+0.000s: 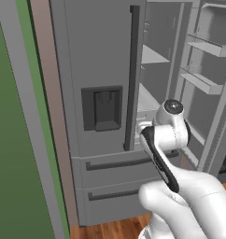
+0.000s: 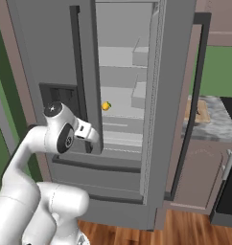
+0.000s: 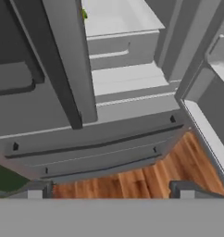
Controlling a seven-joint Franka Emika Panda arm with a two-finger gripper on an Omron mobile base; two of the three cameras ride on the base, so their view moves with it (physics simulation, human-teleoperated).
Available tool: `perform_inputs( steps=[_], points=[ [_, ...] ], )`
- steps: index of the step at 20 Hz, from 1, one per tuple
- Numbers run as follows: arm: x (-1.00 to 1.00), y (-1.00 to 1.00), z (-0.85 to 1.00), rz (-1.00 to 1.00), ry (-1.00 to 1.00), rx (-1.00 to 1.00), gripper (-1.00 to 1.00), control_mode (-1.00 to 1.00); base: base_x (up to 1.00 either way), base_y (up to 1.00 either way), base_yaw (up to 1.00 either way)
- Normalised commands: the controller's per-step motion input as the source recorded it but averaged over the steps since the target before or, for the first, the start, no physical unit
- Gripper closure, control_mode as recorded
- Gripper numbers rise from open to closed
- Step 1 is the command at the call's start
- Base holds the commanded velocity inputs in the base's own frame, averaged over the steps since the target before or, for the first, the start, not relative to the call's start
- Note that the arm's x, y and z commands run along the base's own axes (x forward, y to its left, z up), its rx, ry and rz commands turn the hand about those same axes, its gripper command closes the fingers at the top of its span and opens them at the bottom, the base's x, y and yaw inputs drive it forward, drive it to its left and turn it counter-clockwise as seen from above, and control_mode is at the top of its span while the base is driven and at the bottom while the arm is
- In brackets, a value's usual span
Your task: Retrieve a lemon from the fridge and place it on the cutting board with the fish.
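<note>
The grey fridge (image 2: 46, 43) has its left door shut and its right door swung open. The lemon (image 2: 106, 105), small and yellow, lies on a pale inner shelf just past the left door's edge. In the hand view only a yellow sliver of the lemon (image 3: 84, 14) peeks out at the top, beside that door edge. My gripper (image 2: 95, 143) hangs low in front of the left door, below and left of the lemon, clear of it. It is open, the fingertips (image 3: 40, 190) set wide apart with nothing between them. The tan cutting board (image 2: 197, 112) lies on the counter to the right; I cannot make out the fish.
The open right door (image 2: 170, 95) stands between the fridge interior and the grey marbled counter (image 2: 211, 119); its bins (image 1: 208, 46) jut inward. The dark vertical handle (image 1: 132, 79) and the lower drawers (image 1: 119, 163) lie close to the hand. Below is wooden floor (image 3: 146, 176).
</note>
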Motion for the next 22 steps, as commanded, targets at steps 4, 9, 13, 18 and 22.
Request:
perform_inputs(
  steps=[4,9,13,18,22],
  points=[
    [0.00,0.33,0.72,0.08,-0.21,0.00,-1.00,-1.00,0.00,0.00,0.00],
    [0.02,0.40,0.53,0.03,-0.12,0.00,-1.00,-1.00,0.00,0.00,0.00],
    [0.14,0.38,0.58,0.01,-0.02,0.00,-1.00,-1.00,0.00,0.00,0.00],
    [0.10,0.07,0.16,0.00,0.05,0.00,-1.00,-1.00,0.00,0.00,0.00],
    [0.10,0.00,0.00,0.00,0.00,0.00,-1.00,-1.00,0.00,0.00,0.00]
  ],
)
